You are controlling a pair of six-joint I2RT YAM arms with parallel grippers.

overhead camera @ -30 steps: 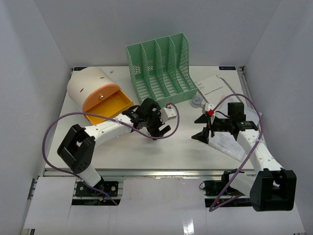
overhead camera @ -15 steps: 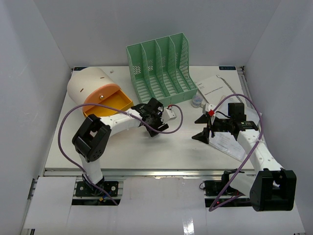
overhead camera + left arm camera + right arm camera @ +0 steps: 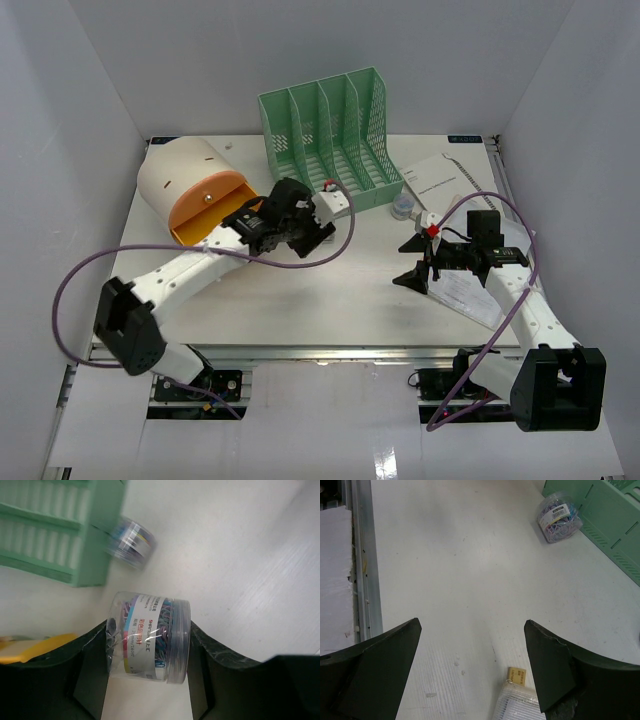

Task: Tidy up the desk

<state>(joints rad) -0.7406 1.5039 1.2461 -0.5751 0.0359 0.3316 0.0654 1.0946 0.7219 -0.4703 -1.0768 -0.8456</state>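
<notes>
Robotics lab booth, plain white walls (image 3: 70, 120), staged white desk (image 3: 330, 300) (file rack (image 3: 330, 125), papers (image 3: 440, 180))

The large flat white rectangular counter (image 3: 340, 300) lies level across the middle of the top view, its far edge toward the upper frame. A metal rail (image 3: 330, 352) runs along its front edge, lower in the frame. Its surface looks matte and faintly ribbed.

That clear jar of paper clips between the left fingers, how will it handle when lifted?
Smooth plastic, so the jar may slip in the left gripper. Round, so it would probably roll if laid sideways. Packed with clips, likely heavy for its size.
</notes>
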